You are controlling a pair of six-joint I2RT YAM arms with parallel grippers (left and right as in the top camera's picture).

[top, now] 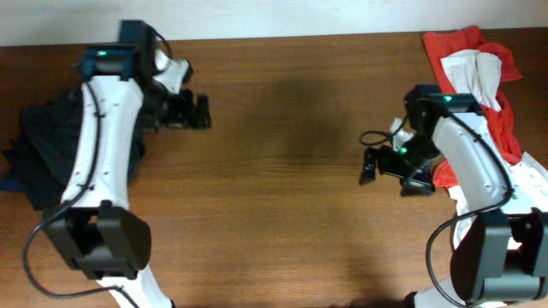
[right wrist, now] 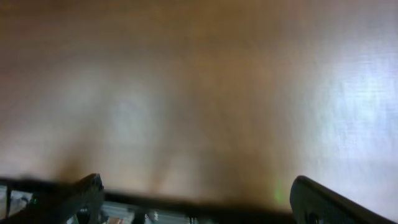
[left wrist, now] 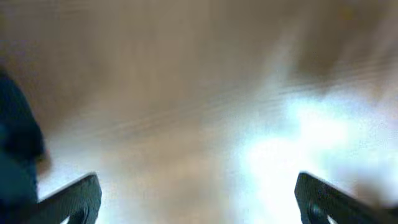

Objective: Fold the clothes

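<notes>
A heap of black clothes (top: 43,150) lies at the table's left edge, partly under my left arm. Red clothes (top: 505,120) with a white garment (top: 475,73) on top lie at the right edge. My left gripper (top: 199,112) is open and empty over bare wood, right of the black heap; a dark blue-black edge of cloth (left wrist: 15,155) shows at the left of the left wrist view, which is blurred. My right gripper (top: 370,165) is open and empty over bare wood, left of the red heap. Its blurred wrist view shows table and some clutter beyond its edge.
The brown wooden table (top: 282,197) spans the view, with a pale wall strip along the back edge (top: 274,17). More white cloth (top: 535,184) lies by the right arm's base. The right wrist view shows the table's edge (right wrist: 186,202).
</notes>
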